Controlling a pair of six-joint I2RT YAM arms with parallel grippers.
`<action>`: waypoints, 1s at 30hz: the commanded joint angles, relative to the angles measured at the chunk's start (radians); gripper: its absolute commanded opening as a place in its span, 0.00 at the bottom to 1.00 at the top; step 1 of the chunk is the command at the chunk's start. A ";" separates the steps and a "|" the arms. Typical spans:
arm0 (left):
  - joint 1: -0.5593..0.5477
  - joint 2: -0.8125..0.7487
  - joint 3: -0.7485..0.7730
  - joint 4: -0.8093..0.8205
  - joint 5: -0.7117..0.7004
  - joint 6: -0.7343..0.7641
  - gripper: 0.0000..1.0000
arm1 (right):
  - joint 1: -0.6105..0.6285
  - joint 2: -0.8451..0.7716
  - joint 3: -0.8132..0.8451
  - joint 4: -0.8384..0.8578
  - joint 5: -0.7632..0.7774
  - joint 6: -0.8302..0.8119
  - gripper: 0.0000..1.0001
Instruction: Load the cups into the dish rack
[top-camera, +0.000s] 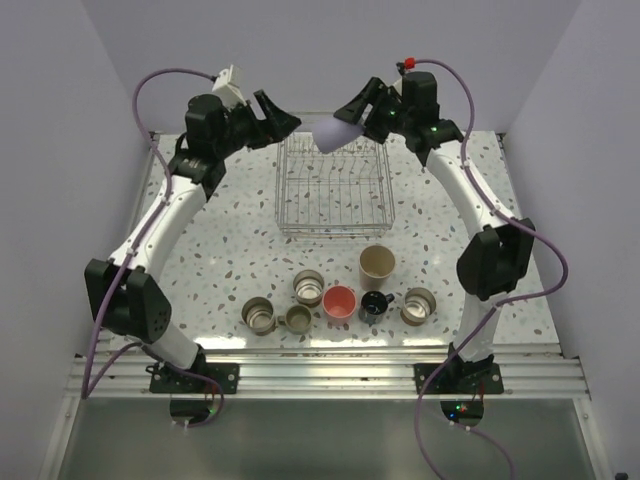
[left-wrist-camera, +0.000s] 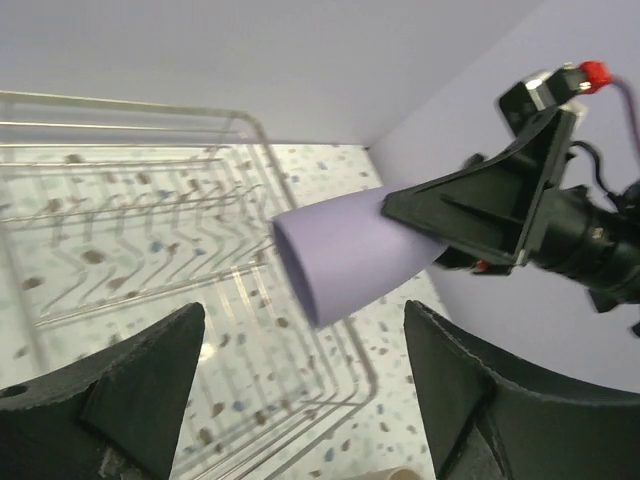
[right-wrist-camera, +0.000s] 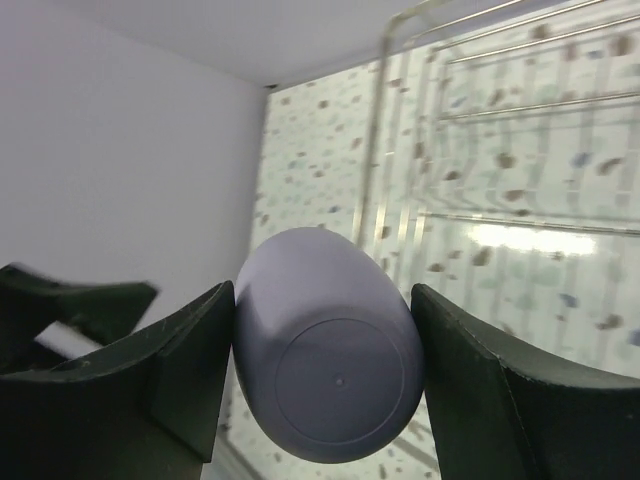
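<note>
Presently the right gripper (right-wrist-camera: 325, 380) pinches the lavender cup (top-camera: 338, 133) sideways above the dish rack's (top-camera: 330, 232) far edge, the left gripper (left-wrist-camera: 305, 345) spread empty beside it; loading appears underway, next calling for lowering it among the tines.

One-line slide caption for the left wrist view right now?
Open left gripper faces the lavender cup, held sideways by the right gripper at the dish rack's edge.
</note>
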 joint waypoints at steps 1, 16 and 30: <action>0.013 -0.110 0.019 -0.269 -0.190 0.200 0.84 | -0.009 0.001 0.116 -0.226 0.209 -0.225 0.00; 0.013 -0.264 -0.145 -0.512 -0.370 0.395 0.83 | 0.112 0.275 0.328 -0.451 0.760 -0.469 0.00; 0.013 -0.297 -0.200 -0.558 -0.341 0.397 0.82 | 0.123 0.396 0.357 -0.480 0.912 -0.497 0.00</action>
